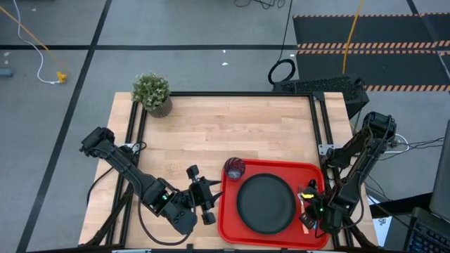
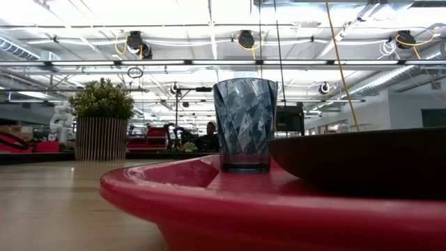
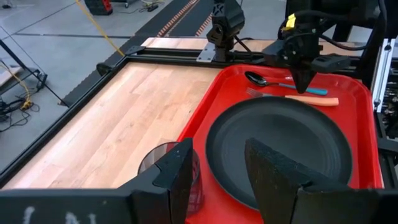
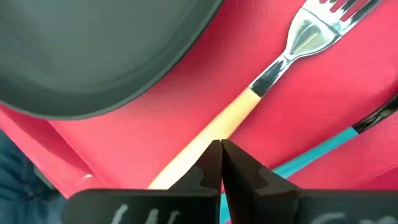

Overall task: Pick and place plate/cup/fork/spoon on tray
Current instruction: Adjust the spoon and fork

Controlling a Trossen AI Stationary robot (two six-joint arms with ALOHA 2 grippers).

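The red tray (image 1: 228,218) lies at the table's near right. On it rest the black plate (image 1: 266,202), the glass cup (image 2: 244,125) upright at its far left corner, and, right of the plate, the orange-handled fork (image 3: 298,99) and the blue-handled spoon (image 3: 283,85), side by side. My right gripper (image 4: 221,158) is shut and points steeply down, its tips over the fork's handle. My left gripper (image 3: 221,168) stands open above the table by the tray's left rim, nothing between its fingers. My right gripper has its shut fingertips (image 4: 211,163) right over the middle of the fork's orange handle (image 4: 233,118), coming from above. The fork lies flat on the tray. Whether the tips touch the handle I cannot tell.
A potted plant (image 1: 153,93) stands at the table's far left corner. Bare wooden tabletop (image 1: 232,126) stretches between it and the tray. Black frame rails (image 1: 320,126) run along the table's sides.
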